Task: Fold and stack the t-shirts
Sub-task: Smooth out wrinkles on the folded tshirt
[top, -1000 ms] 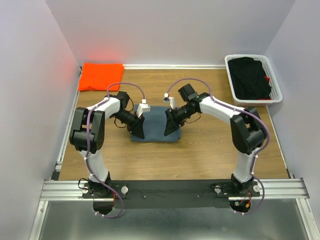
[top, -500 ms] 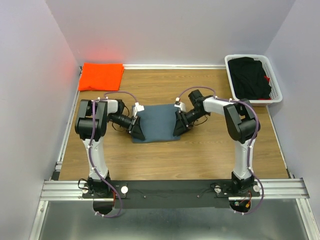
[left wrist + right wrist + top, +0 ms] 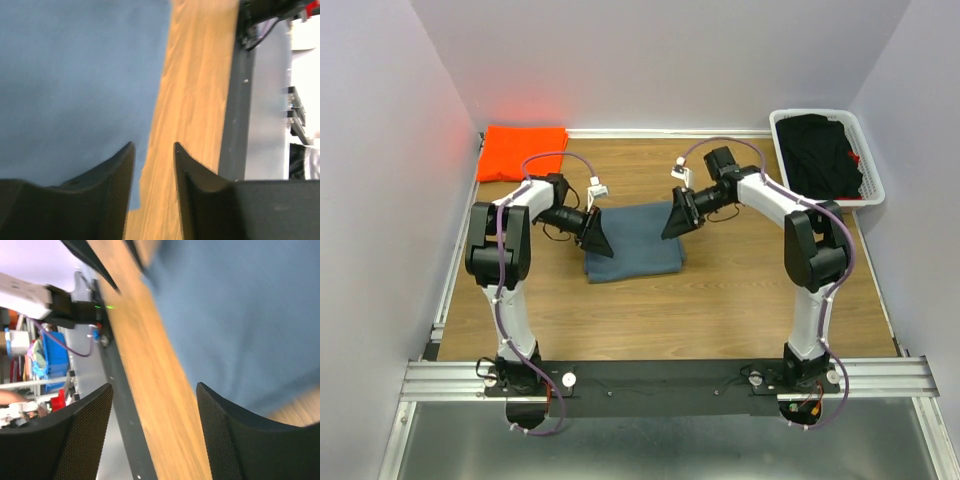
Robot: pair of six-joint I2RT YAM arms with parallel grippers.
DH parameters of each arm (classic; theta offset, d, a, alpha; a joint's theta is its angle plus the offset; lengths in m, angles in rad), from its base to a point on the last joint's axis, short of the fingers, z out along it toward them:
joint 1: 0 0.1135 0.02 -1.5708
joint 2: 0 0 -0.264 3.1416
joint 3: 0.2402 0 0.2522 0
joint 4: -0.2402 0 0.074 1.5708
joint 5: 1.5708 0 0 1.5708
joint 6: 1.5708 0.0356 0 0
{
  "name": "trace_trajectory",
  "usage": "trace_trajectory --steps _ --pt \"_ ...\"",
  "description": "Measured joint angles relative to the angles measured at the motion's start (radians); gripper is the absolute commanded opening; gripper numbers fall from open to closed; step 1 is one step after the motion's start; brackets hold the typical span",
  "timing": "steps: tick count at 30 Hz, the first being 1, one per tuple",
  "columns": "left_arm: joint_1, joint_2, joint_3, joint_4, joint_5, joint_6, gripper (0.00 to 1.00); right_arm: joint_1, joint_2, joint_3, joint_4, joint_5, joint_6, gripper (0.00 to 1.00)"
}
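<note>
Worktop (image 3: 720, 310): wood-grain, bare in the strip nearest the arm bases.
Blue-grey t-shirt (image 3: 635, 252): folded into a flat rectangle, lying mid-worktop between the 2 tools.
Left tool (image 3: 596, 234): released, fingers parted with nothing between them, over the shirt's left edge; whether it touches the cloth cannot be told.
Right tool (image 3: 678, 218): released, fingers wide apart and empty, at the shirt's far right corner.
Orange t-shirt (image 3: 523, 152): folded, in the far left corner, well apart from the blue-grey one.
Basket (image 3: 835, 205): white, far right corner, holding dark cloth (image 3: 820, 155).
</note>
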Motion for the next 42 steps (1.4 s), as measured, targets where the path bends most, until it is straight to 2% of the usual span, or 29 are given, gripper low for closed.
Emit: trace_trajectory --steps 2,5,7,13,18,23,27,30,32,36,42 --pt "-0.025 0.000 -0.008 -0.002 0.032 0.002 0.66 0.026 -0.002 0.034 0.017 -0.028 0.033 0.84" --pt "-0.066 0.000 -0.048 -0.004 0.066 0.016 0.76 0.080 0.014 0.051 0.034 -0.060 0.075 0.88" --pt "-0.088 0.001 -0.095 -0.004 0.075 0.022 0.93 0.118 0.039 0.054 0.040 -0.078 0.093 0.89" --pt "-0.074 0.034 -0.194 -0.007 0.092 0.027 0.94 0.173 0.131 0.015 0.047 -0.098 0.118 0.91" --pt "-0.047 0.142 -0.150 -0.081 0.166 0.037 0.94 0.116 0.212 -0.005 0.050 -0.122 0.140 0.91" --pt "-0.023 0.200 -0.113 -0.154 0.238 0.040 0.94 0.043 0.213 -0.011 0.058 -0.136 0.153 0.91" --pt "-0.024 0.183 -0.112 -0.145 0.225 0.053 0.94 0.003 0.209 -0.019 0.057 -0.147 0.153 0.91" --pt "-0.022 0.131 -0.099 -0.106 0.166 0.057 0.94 0.002 0.187 -0.016 0.058 -0.140 0.151 0.91" --pt "-0.017 0.088 -0.066 -0.090 0.133 0.054 0.94 0.002 0.164 0.005 0.056 -0.125 0.151 0.91" --pt "0.001 0.029 0.114 -0.061 0.117 0.016 0.94 0.002 0.127 0.136 0.060 -0.074 0.157 0.95" --pt "0.037 0.092 0.308 -0.004 0.144 -0.075 0.95 0.002 0.145 0.354 0.111 0.020 0.182 0.99"
